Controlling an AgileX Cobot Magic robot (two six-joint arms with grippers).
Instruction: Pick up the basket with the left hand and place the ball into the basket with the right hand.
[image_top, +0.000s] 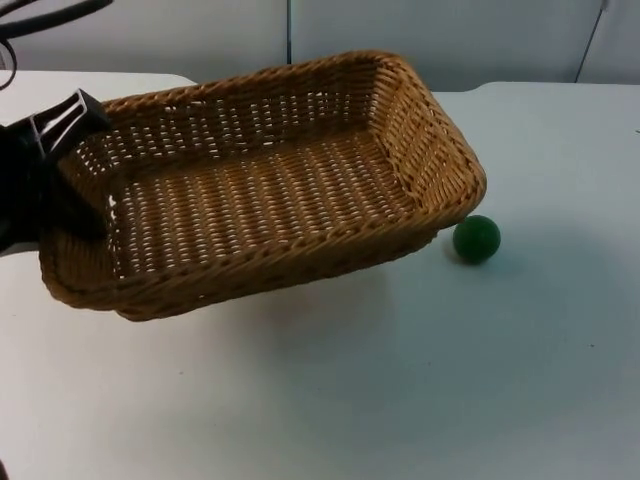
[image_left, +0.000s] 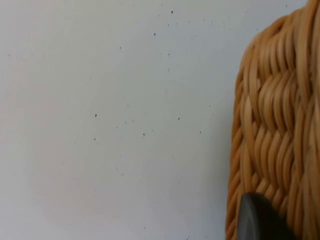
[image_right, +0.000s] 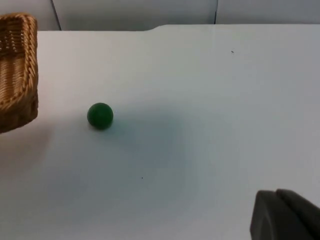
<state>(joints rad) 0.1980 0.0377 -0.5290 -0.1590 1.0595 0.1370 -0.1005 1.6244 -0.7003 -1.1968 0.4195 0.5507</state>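
Note:
A rectangular woven wicker basket (image_top: 270, 190) hangs tilted a little above the white table, with nothing in it. My left gripper (image_top: 75, 180) is shut on its left short rim; the left wrist view looks along that rim (image_left: 280, 125), with a black fingertip (image_left: 257, 220) against the weave. A small green ball (image_top: 476, 239) rests on the table just off the basket's right near corner, apart from it. In the right wrist view the ball (image_right: 100, 115) lies well ahead of my right gripper (image_right: 285, 217), beside the basket's corner (image_right: 17, 70).
The white table (image_top: 400, 400) stretches toward the front and right. A grey partition wall (image_top: 450, 40) closes the back. Upright seams run between the wall's panels.

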